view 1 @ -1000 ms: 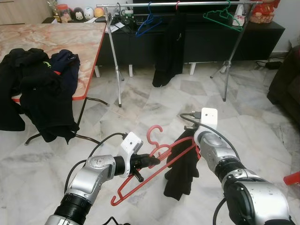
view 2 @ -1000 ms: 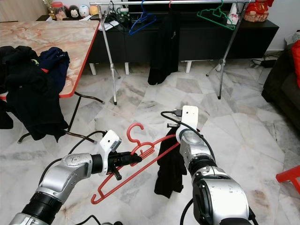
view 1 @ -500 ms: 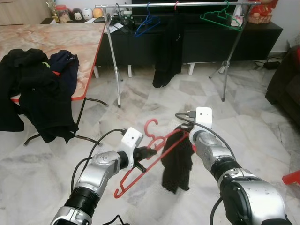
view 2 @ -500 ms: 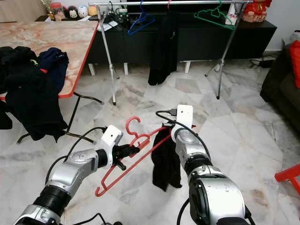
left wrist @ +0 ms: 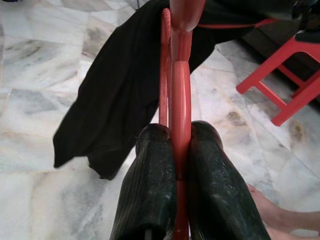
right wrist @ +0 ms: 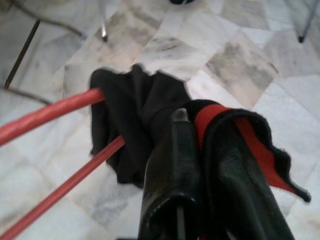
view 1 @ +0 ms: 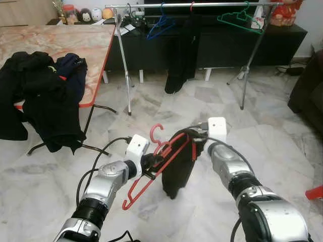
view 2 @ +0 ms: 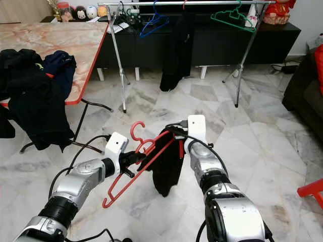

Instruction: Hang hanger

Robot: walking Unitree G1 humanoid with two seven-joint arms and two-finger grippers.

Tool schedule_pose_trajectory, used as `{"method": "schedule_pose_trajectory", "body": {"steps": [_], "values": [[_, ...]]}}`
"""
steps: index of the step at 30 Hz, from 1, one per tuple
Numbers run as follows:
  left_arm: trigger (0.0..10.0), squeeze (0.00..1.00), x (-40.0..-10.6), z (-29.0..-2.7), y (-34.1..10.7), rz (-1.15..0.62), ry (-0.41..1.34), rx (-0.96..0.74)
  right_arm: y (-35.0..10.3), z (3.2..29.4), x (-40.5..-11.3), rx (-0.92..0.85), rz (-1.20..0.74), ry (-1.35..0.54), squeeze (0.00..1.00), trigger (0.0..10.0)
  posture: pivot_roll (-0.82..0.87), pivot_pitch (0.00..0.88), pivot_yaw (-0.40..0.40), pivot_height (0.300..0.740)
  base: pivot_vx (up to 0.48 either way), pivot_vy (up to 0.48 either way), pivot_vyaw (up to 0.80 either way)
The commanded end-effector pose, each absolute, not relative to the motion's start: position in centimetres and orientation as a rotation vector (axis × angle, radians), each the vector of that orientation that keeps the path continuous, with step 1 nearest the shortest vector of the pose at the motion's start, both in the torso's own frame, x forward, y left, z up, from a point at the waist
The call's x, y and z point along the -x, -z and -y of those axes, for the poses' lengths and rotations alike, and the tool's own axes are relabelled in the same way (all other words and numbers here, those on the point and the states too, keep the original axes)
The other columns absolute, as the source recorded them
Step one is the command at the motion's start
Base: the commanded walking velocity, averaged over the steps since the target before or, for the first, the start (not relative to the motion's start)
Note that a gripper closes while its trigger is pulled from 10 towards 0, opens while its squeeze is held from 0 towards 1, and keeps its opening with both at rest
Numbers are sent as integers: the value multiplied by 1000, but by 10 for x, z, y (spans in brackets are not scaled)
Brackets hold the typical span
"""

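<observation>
A red plastic hanger [view 1: 143, 182] is held low over the marble floor, hook [view 1: 154, 131] up. My left gripper [view 1: 151, 162] is shut on its neck; in the left wrist view the red bar [left wrist: 180, 100] runs between both fingers [left wrist: 150, 185]. A black garment [view 1: 176, 169] with red trim drapes over the hanger's upper shoulder and hangs down. My right gripper [view 1: 195, 139] is shut on that garment at the hanger's end, cloth [right wrist: 235, 150] folded over one finger. The metal clothes rail [view 1: 202, 4] stands across the room.
On the rail hang a blue hanger [view 1: 161, 23], a green hanger [view 1: 237, 17] and a dark garment [view 1: 180, 55]. A marble-topped table [view 1: 75, 40] with piled dark clothes [view 1: 45, 96] stands at left. A red stool [view 1: 316, 192] and a dark sofa [view 1: 308, 85] are at right.
Both grippers have shifted the hanger a little. The right gripper has drawn the black garment further over the hanger's shoulder, closer to the left gripper.
</observation>
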State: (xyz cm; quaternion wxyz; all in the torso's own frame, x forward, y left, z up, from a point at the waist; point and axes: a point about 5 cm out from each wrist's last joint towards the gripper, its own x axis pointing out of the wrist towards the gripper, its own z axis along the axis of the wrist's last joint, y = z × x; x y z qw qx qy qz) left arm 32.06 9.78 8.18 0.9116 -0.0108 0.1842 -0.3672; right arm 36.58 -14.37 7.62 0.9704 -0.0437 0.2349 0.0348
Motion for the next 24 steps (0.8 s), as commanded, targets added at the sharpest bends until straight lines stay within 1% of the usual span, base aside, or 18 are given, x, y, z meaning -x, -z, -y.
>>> {"method": "schedule_pose_trajectory", "body": {"steps": [1, 2, 7, 10, 14, 18, 21, 24], "values": [[10000, 0, -321, -96, -91, -330, 801, 30, -72, 143, -363, 127, -493, -109, 0, 10000, -57, 24, -21, 740, 0, 0, 0], [10000, 0, -318, -93, -92, -332, 840, 45, -68, 141, -360, 147, -512, -141, 0, 10000, -59, 23, -22, 740, 0, 0, 0], [10000, 0, -312, -88, -93, -329, 914, 69, -64, 139, -357, 152, -541, -165, 0, 10000, -60, 21, -23, 740, 0, 0, 0], [10000, 0, -312, -86, -95, -322, 923, 79, -62, 140, -356, 151, -546, -154, 0, 10000, -55, 20, -25, 740, 0, 0, 0], [10000, 0, -312, -85, -97, -317, 935, 95, -56, 146, -352, 123, -558, -80, 0, 10000, -55, 20, -25, 740, 0, 0, 0], [10000, 0, -305, -84, -98, -334, 1004, 105, -47, 159, -346, 76, -578, 41, 0, 10000, -55, 20, -25, 740, 0, 0, 0], [10000, 0, -306, -85, -93, -364, 984, 67, -46, 163, -346, 51, -578, 84, 0, 10000, -46, 14, -26, 740, 0, 0, 0], [10000, 0, -308, -86, -91, -379, 949, 61, -44, 161, -344, 31, -594, 76, 0, 10000, -46, 14, -26, 740, 0, 0, 0]]}}
